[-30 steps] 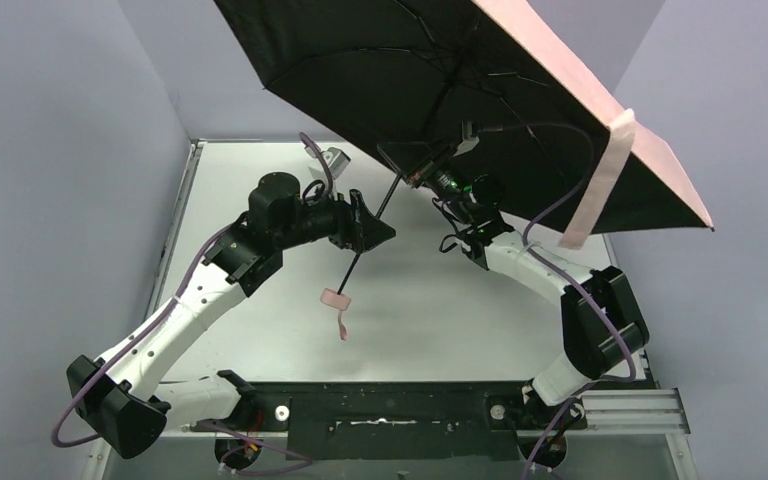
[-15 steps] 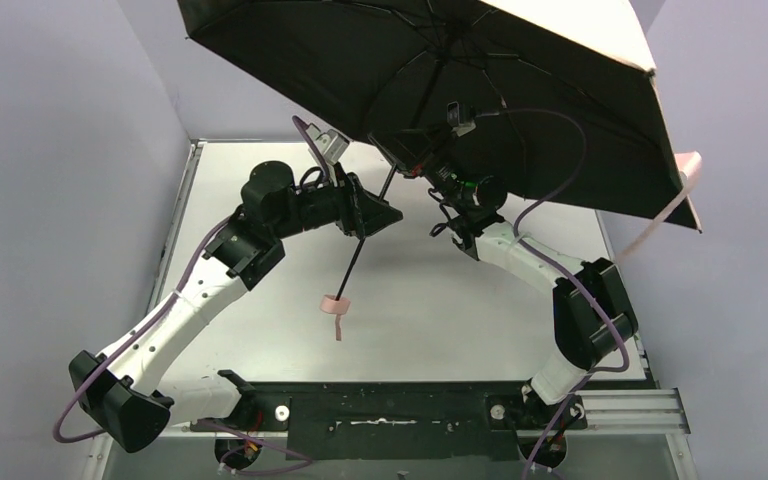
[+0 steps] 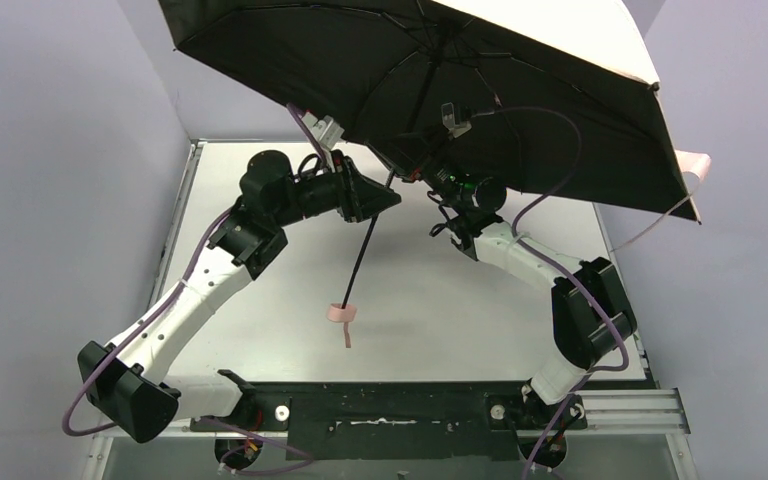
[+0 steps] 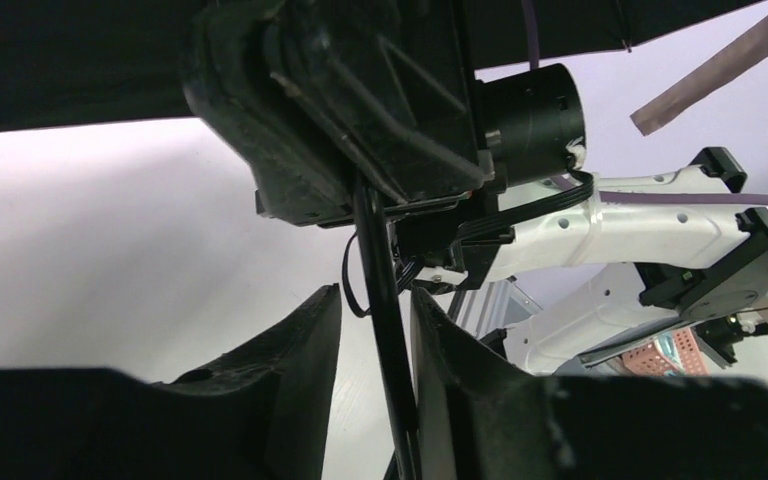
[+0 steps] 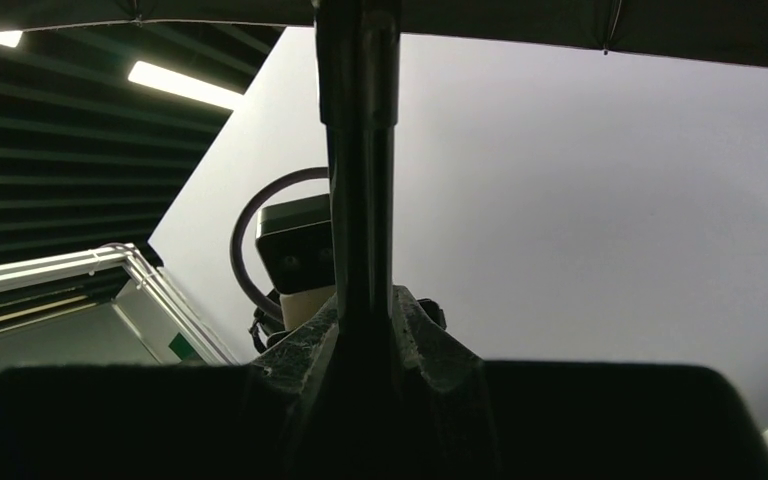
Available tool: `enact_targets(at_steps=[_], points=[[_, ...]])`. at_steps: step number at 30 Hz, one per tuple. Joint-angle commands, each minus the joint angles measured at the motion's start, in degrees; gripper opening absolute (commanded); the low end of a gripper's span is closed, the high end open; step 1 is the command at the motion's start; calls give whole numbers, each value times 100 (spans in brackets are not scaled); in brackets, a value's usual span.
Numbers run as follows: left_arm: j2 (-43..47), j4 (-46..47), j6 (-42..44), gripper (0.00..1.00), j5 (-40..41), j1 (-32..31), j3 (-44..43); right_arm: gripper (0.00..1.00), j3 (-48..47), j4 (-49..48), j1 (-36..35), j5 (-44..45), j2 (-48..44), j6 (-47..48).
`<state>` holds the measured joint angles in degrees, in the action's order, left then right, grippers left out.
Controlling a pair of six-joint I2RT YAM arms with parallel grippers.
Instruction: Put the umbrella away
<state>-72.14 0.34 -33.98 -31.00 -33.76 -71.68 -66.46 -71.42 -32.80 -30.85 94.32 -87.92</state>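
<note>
A white counter [image 3: 440,300] is stretching out in front of me, a thin metal lip [image 3: 172,240] running along its left edge. Pale lilac walls [image 3: 60,150] are closing it in on the left, far and right. A black plate [image 3: 360,405] is lying across the near edge, a ribbed silver rail [image 3: 632,408] sitting at its right end. Overhead, a strip light [image 5: 182,85] is glowing.
</note>
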Motion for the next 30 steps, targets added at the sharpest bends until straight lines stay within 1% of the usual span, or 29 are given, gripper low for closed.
enact_targets(at_steps=[1,5,6,7,9,12,15,20,25,30], points=[[-118,528,-96,23,-169,89,-367,0,-324,-642,-60,-225,-125,60],[-199,512,-123,4,-237,89,-454,0,-262,-530,-56,-241,-132,119],[-206,462,-104,1,-235,89,-485,0,-236,-446,-59,-250,-141,155],[-204,399,-70,0,-218,89,-518,2,-198,-373,-60,-265,-155,198],[-205,133,64,0,-101,89,-620,11,-64,-224,-45,-229,-218,287],[-120,-483,311,0,405,89,-716,30,246,83,11,-69,-393,502],[21,-788,472,0,913,65,-653,40,560,621,76,111,-650,934],[130,-1268,770,0,1743,-41,-523,51,1021,1807,98,584,-1123,1847],[281,-1330,889,0,2145,-82,-133,62,1403,2869,100,1072,-1576,2545],[510,-1475,1055,0,2639,-256,132,69,1550,3682,76,1368,-1997,3137]])
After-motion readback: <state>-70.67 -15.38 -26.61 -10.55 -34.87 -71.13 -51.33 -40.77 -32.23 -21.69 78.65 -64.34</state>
